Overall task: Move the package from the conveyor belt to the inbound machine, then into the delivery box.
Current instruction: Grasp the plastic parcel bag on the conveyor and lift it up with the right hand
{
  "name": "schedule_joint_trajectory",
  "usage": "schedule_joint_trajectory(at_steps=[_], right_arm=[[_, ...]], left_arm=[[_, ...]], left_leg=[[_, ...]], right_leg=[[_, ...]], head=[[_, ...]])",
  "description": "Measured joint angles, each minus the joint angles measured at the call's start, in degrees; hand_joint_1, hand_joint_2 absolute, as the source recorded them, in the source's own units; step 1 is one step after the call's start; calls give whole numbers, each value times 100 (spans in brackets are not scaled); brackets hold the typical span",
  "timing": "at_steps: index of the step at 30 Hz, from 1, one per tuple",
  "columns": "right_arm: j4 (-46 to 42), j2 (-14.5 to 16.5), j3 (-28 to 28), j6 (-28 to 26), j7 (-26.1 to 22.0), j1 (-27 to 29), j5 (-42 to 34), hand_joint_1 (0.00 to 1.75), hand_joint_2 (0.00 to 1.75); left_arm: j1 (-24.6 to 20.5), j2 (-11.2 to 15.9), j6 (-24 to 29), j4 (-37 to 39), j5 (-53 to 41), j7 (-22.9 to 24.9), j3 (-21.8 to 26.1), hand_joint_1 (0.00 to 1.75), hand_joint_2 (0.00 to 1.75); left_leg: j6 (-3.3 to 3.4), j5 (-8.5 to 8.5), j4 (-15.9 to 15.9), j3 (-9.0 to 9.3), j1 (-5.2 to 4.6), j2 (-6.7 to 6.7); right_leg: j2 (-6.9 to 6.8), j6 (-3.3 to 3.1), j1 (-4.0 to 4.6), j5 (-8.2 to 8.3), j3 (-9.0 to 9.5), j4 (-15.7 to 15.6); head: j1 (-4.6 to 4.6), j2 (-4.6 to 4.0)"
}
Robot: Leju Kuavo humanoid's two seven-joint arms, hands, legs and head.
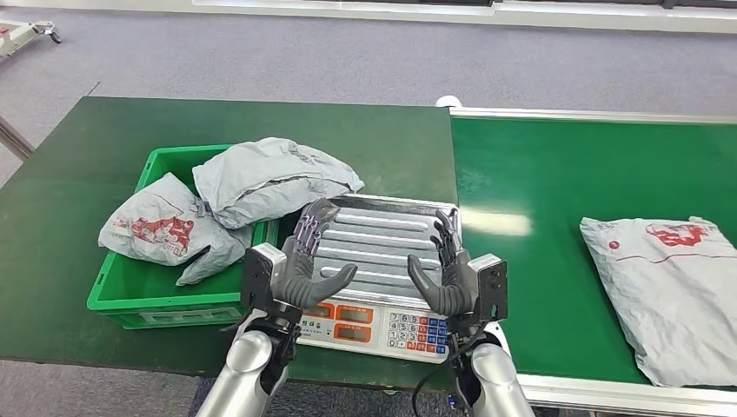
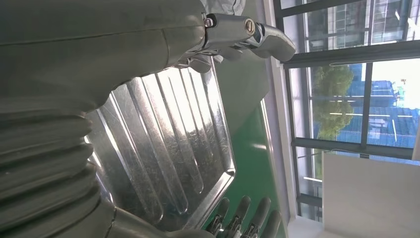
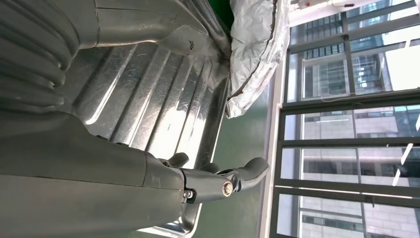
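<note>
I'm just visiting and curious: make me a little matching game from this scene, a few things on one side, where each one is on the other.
Things:
1. package with red print
2. two grey packages
3. scale
4. both hands: left hand, right hand

Places:
A. between the bin and the belt
B. in the green bin
C. over the scale's metal tray, holding nothing
D. on the conveyor belt

Pairs: 1-D, 2-B, 3-A, 4-C
</note>
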Motion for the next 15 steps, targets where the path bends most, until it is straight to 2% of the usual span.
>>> schedule_joint_trajectory(at_steps=[6,11,15], right_arm=[[-71,2,3,-81,62,37,159,0,175],[-78,-29,-69,-721,273,-60,735,0,175],[-4,-229,-481,-1086,387,-277,1227,0,175]], left_arm=[[-14,-14,34,-7,-16,31,-1,0,175],[-23,-25,168,-45,-49,69,-1,0,175],[29,-5,238,-100,-3,69,0,0,175]], left_leg=[[0,0,0,0,0,0],[0,0,0,0,-1,0],[2,1,1,0,-8,-3]], right_leg=[[0,0,0,0,0,0],[0,0,0,0,0,0],[-1,4,-1,2,2,0]], head=[[0,0],[-1,0],[1,0]])
